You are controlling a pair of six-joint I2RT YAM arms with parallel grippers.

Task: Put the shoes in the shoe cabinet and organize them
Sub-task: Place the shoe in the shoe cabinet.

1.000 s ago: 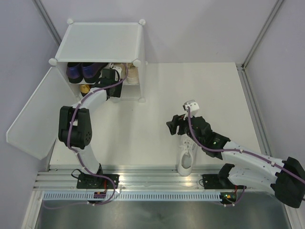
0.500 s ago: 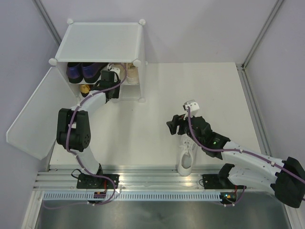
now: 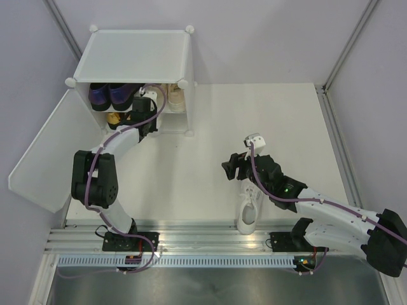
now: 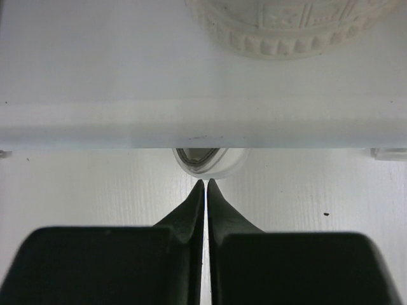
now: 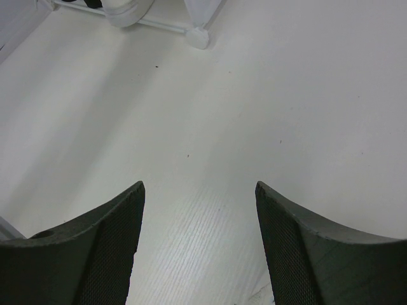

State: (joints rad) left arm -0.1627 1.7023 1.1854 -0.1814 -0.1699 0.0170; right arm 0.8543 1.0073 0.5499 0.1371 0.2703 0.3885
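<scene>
Left gripper closed, clenched empty, at shoe cabinet upper left; right gripper released; white sneaker lower centre unshelved.

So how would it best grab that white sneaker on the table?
Probably from above, pinching the two long sides at its middle: the white sneaker sits sole down, narrow enough for the open right gripper.

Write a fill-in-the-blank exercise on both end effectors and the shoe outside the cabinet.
The left end effector is ___, holding nothing. The right end effector is ___. The white lace-up sneaker lies on the white ___, outside the white translucent plastic cube cabinet.
Missing words: shut; open; table.
</scene>
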